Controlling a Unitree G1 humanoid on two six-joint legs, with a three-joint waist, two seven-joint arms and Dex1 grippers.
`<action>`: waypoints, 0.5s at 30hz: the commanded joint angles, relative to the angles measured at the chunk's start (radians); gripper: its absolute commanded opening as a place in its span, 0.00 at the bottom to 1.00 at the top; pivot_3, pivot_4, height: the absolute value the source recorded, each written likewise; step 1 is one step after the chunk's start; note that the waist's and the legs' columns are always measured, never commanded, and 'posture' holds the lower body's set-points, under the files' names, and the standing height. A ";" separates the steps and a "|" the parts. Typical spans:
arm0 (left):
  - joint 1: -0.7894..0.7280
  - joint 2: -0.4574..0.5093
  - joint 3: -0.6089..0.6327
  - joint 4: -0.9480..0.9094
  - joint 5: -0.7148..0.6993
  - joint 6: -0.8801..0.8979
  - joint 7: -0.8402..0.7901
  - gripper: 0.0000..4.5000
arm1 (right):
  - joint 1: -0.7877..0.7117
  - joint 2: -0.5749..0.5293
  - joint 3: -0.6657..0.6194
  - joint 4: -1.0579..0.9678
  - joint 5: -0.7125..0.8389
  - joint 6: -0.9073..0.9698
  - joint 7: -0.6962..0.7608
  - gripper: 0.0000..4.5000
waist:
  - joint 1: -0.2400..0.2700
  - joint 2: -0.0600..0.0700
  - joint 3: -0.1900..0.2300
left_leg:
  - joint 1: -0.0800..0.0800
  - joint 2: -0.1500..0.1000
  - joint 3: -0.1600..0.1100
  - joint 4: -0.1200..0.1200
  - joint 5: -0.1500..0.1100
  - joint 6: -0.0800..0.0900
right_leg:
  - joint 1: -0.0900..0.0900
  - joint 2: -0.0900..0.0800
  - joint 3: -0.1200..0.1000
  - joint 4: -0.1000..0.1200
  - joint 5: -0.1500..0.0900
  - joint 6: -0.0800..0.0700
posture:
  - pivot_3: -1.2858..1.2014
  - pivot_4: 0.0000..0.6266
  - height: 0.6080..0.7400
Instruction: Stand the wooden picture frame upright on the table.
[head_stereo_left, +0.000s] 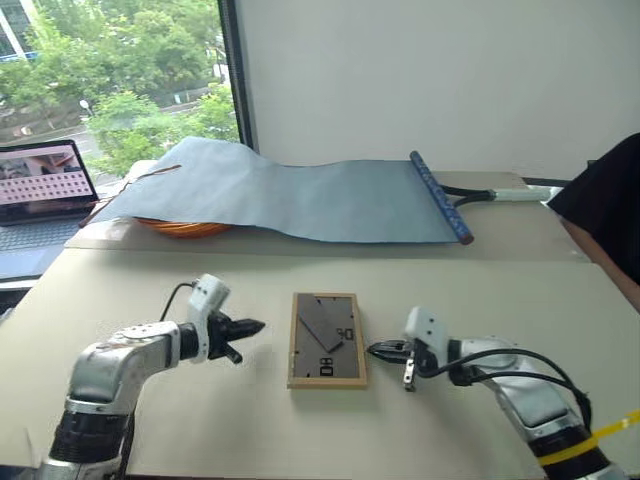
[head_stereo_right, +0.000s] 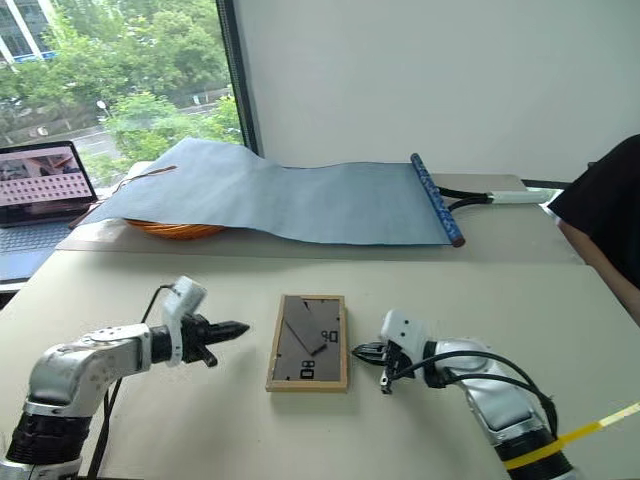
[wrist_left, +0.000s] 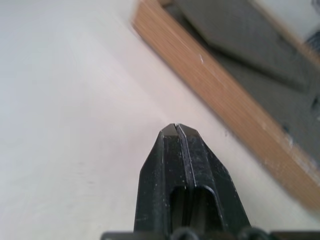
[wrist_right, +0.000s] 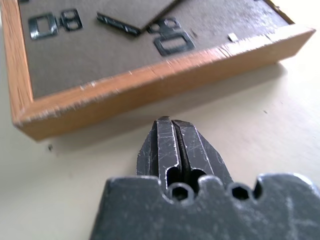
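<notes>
Fingers (wrist_right: 172, 131) pressed together beside wooden picture frame (head_stereo_left: 326, 339), picture hidden.

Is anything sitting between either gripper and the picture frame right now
Nothing visible. The frame lies flat, back panel up, on the table. The left gripper and right gripper, both shut, flank it with only bare tabletop between. The grey-blue sheet and laptop lie far behind it.

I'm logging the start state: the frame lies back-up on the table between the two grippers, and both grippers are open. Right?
Not quite: both grippers are shut. The left gripper and right gripper have fingers pressed together in the wrist views. The frame does lie back-up on the table between them.
</notes>
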 joint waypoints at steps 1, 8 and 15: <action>-0.034 0.044 0.169 0.053 -0.305 0.356 -0.062 0.11 | 0.010 -0.038 -0.063 0.055 0.011 -0.068 0.031 0.00 | 0.001 0.000 0.000 | 0.000 0.000 0.000 0.000 0.000 0.000 | 0.000 0.000 0.000 0.000 0.000 0.000 | 0.52 0.24 1.00; -0.031 0.076 -0.010 0.214 -0.746 0.383 0.207 0.63 | -0.031 0.029 -0.013 0.126 0.003 -0.134 0.065 0.00 | -0.005 -0.001 0.000 | 0.000 0.000 -0.002 0.000 0.000 0.000 | 0.000 0.000 -0.001 0.000 0.000 0.000 | 0.52 0.24 1.00; -0.016 -0.027 -0.102 0.266 -0.847 0.383 0.497 0.98 | -0.069 0.088 0.025 0.167 -0.021 -0.157 0.066 0.00 | -0.009 -0.001 0.000 | 0.001 0.000 -0.002 -0.001 0.000 0.000 | 0.001 0.000 -0.001 0.001 0.000 -0.001 | 0.52 0.24 1.00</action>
